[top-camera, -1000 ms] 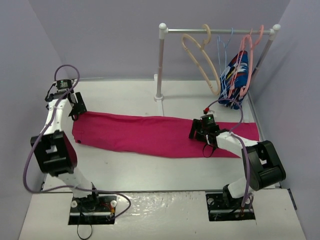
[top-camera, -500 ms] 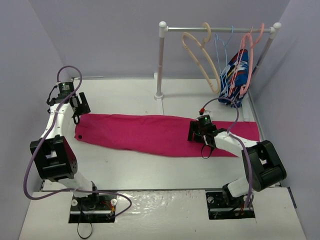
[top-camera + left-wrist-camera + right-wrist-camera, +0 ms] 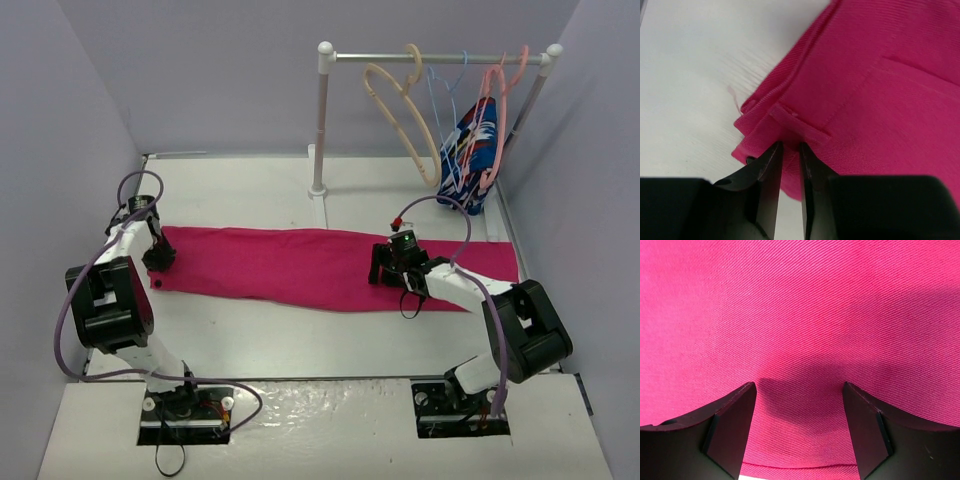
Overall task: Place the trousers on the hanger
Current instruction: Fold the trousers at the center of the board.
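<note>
The magenta trousers (image 3: pixel 300 265) lie flat and stretched out across the table, left to right. At their left end my left gripper (image 3: pixel 158 262) has its jaws nearly together on the waistband corner (image 3: pixel 790 131), with pink cloth pinched between the tips (image 3: pixel 790 147). My right gripper (image 3: pixel 388 270) stands open low over the trousers' right half, its fingers wide apart above the flat cloth (image 3: pixel 800 305) and nothing held between them (image 3: pixel 799 390). The beige hanger (image 3: pixel 400 115) hangs on the rail at the back right, far from both grippers.
A white-posted rail (image 3: pixel 430 60) stands at the back right. It also carries a thin blue wire hanger (image 3: pixel 440 100), salmon-pink hangers (image 3: pixel 497 110) and a blue patterned garment (image 3: pixel 472 150). Purple walls close in on the table's left, back and right.
My left gripper came down from behind the trousers' left end onto the waistband corner and closed on it. The right gripper stayed open and shifted slightly left over the cloth.
</note>
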You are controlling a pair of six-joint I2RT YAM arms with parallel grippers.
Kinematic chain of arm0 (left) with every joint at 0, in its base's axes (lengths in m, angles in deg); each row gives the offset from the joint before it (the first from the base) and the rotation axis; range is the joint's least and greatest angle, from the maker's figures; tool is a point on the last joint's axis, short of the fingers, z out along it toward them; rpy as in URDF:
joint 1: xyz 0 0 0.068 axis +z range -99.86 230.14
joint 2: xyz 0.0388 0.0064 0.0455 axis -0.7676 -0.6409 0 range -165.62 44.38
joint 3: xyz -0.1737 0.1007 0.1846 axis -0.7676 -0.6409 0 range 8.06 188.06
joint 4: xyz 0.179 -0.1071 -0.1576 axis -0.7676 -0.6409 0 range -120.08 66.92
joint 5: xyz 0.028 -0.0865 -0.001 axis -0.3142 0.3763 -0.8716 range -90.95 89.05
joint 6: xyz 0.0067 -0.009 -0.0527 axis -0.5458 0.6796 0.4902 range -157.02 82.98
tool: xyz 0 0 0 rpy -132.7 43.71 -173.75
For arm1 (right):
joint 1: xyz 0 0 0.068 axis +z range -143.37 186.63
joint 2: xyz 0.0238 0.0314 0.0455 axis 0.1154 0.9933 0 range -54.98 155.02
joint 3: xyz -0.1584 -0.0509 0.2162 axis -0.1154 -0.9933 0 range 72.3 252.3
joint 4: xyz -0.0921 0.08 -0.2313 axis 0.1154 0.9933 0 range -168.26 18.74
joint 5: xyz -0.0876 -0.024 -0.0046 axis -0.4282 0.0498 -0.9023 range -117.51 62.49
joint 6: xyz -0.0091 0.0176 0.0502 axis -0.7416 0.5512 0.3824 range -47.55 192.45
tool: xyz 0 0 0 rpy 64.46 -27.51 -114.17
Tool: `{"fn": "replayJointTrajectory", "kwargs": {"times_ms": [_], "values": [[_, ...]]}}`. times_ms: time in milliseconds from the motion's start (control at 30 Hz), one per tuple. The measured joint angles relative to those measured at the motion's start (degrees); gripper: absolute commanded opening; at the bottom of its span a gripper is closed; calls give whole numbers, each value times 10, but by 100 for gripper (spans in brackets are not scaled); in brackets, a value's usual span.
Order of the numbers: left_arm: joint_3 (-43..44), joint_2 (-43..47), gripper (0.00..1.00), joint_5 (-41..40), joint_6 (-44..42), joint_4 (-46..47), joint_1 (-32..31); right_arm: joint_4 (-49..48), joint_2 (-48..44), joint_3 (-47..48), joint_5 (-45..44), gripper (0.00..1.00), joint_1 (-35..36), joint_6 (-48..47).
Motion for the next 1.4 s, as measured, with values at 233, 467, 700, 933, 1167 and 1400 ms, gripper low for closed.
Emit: {"fn": "replayJointTrajectory", "kwargs": {"times_ms": [233,467,700,933,1167,1400], "values": [[10,-61,16,-16,36,-10,31,-25,4,-2,27,67,-25,17],[40,-76,41,-3,46,-38,53,-29,4,-3,35,67,-28,19],[37,24,60,-12,26,-42,17,7,-31,-3,25,64,-1,5],[1,160,58,5,40,4,-182,4,-79,21,50,51,103,-11],[-96,91,50,25,83,54,-222,-31,-40,66,74,23,199,-54],[-140,42,49,22,111,104,-224,-99,73,101,88,22,276,-131]]}}
